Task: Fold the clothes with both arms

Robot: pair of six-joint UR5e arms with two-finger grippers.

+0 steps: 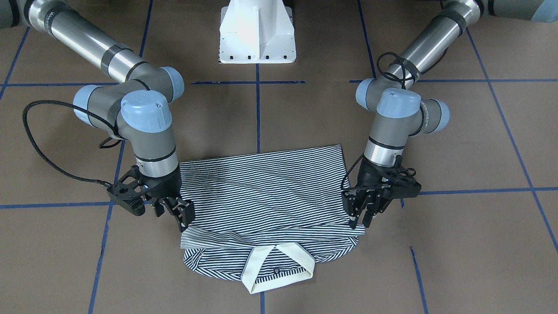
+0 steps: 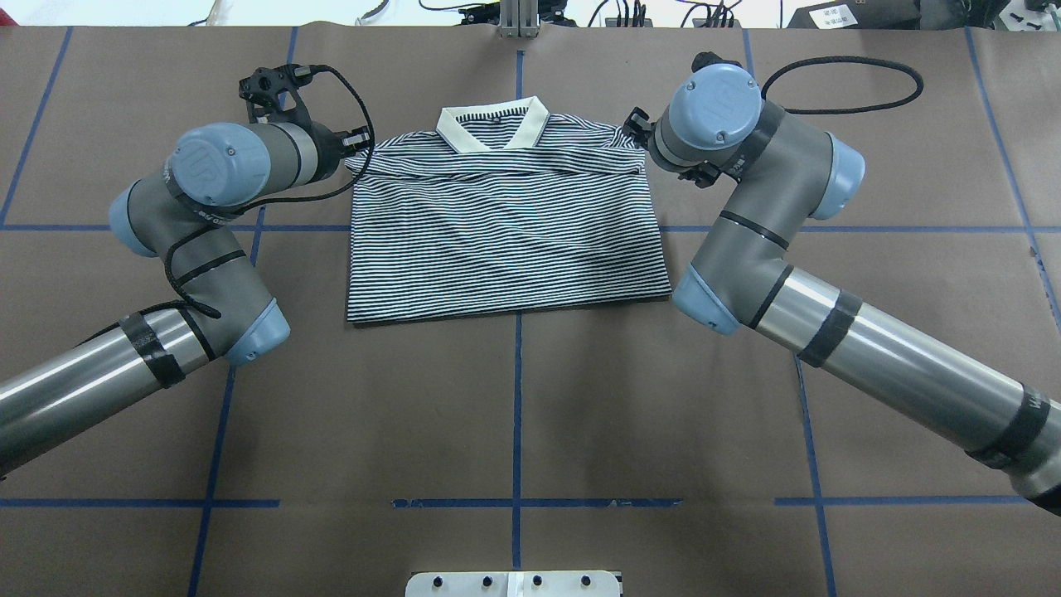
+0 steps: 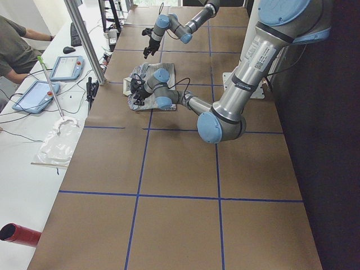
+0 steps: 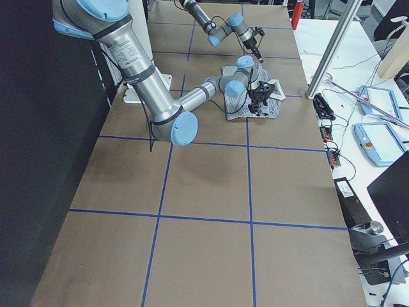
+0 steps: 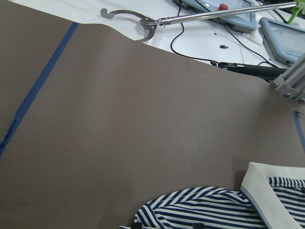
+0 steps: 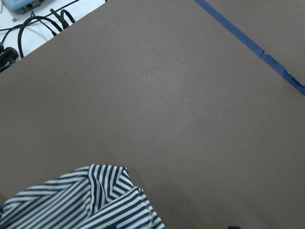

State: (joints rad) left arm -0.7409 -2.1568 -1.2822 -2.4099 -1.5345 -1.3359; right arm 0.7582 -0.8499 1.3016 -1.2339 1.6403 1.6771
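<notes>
Roughly rectangular, finely striped polo shirt (image 2: 506,240)

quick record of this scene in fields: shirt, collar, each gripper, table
shirt: striped, folded flat, top layer ending just short of the collar
collar: cream, uncovered, on the side away from the robot
left gripper: at one side edge of the shirt, fingers slightly apart
right gripper: at the opposite side edge, open
table: brown, blue tape grid
</notes>
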